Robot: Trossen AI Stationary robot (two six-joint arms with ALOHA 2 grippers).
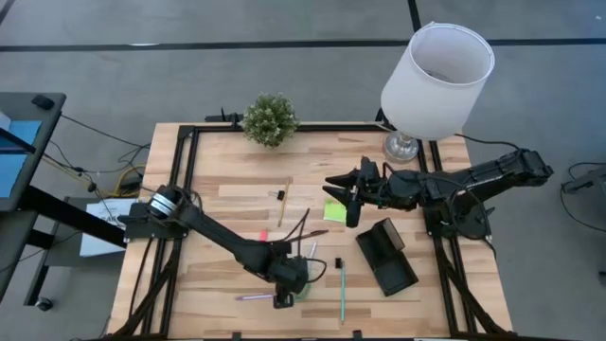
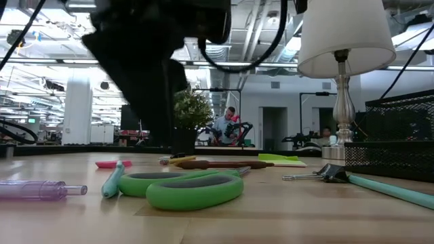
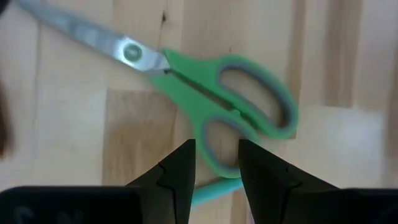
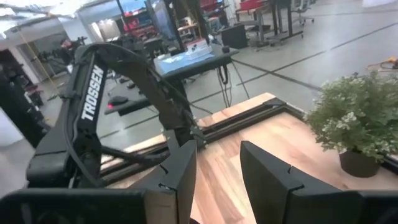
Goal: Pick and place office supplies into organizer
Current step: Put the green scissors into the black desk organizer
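Wooden counter (image 1: 227, 180) from above: the organizer (image 1: 386, 256) appears to hold nothing yet, with sticky pad (image 1: 333, 210), pencil (image 1: 284, 201), eraser (image 1: 263, 235), pens (image 1: 342, 292) and scissors (image 1: 301, 284) all loose beside it, so I judge the sorting barely begun; the left claw (image 1: 284, 296) hangs over the scissors and the right claw (image 1: 343, 201) hovers by the pad. At counter level the scissors lie flat in front, clip (image 2: 319, 175) and mesh organizer to the right, no writing legible. Left wrist camera shows the left claw parted, straddling one scissor handle without pinching it, while the right wrist camera shows the right claw released and empty, facing the other arm lettered "TROSSEN" (image 4: 91, 93).
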